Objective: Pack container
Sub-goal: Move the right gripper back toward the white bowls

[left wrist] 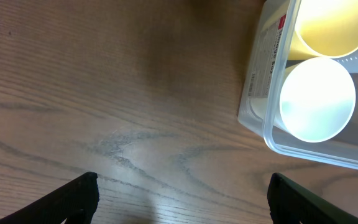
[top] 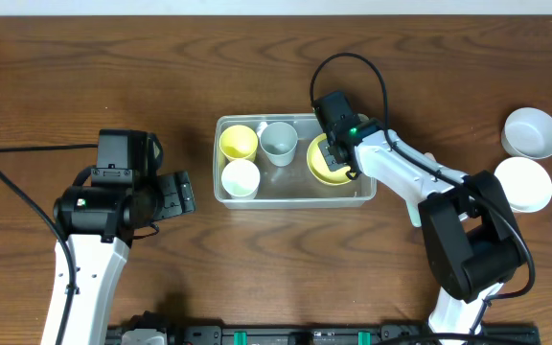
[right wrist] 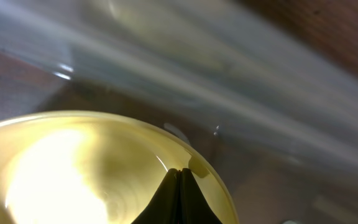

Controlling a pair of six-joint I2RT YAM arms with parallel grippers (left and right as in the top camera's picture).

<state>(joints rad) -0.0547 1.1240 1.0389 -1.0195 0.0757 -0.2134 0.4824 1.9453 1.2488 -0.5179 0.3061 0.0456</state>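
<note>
The right gripper (right wrist: 180, 186) pinches the rim of the yellow bowl (right wrist: 73, 174), fingertips together; the clear container (right wrist: 241, 74) wall lies blurred behind

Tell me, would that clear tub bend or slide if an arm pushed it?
Probably slightly flexible: the container looks thin-walled and see-through. It would likely slide readily on the smooth wooden table. The yellow bowl and cups inside add some weight, so it seems unlikely to tip.

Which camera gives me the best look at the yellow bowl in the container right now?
Right wrist: the yellow bowl fills the lower left of the frame, with the right pincer closed on its rim. Overhead shows its place at the container's right end, half hidden by the arm. Left wrist misses it.
</note>
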